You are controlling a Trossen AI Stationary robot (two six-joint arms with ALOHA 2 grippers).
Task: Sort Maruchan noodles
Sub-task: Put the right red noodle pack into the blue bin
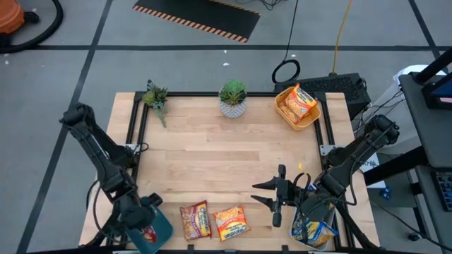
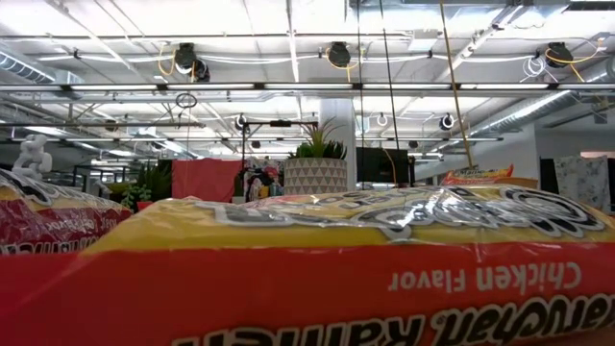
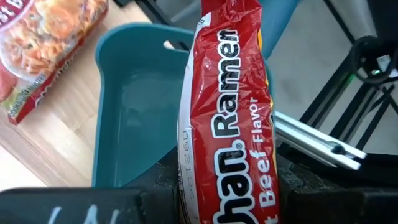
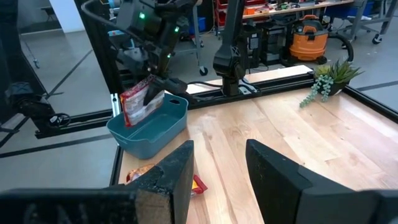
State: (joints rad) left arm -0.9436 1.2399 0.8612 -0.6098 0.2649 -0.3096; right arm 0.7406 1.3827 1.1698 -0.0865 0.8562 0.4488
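My left gripper [image 1: 145, 224] is shut on a red Maruchan noodle packet [image 3: 227, 106] over a teal bin [image 3: 130, 106] at the table's near left corner. The right wrist view shows that packet [image 4: 138, 102] hanging at the bin's rim [image 4: 149, 127]. A red packet [image 1: 195, 220] and an orange-yellow packet [image 1: 232, 222] lie flat near the table's front edge. My right gripper [image 1: 272, 199] hovers open over the near right of the table, nothing between its fingers [image 4: 177, 171]. My left gripper pinches the red packet between its two fingers at the packet's end nearest the wrist [image 3: 227, 186], with the printed face showing between them. The fingers slant down from above. The packet is lifted clear and hangs tilted over the teal bin's open top.
A yellow bin [image 1: 282, 116] at the far right holds orange-yellow packets. A bin at the near right corner [image 1: 314, 229] holds blue-and-yellow packets. A potted plant [image 1: 233, 99] and a green sprig [image 1: 155, 99] stand along the far edge. The table's middle is bare wood.
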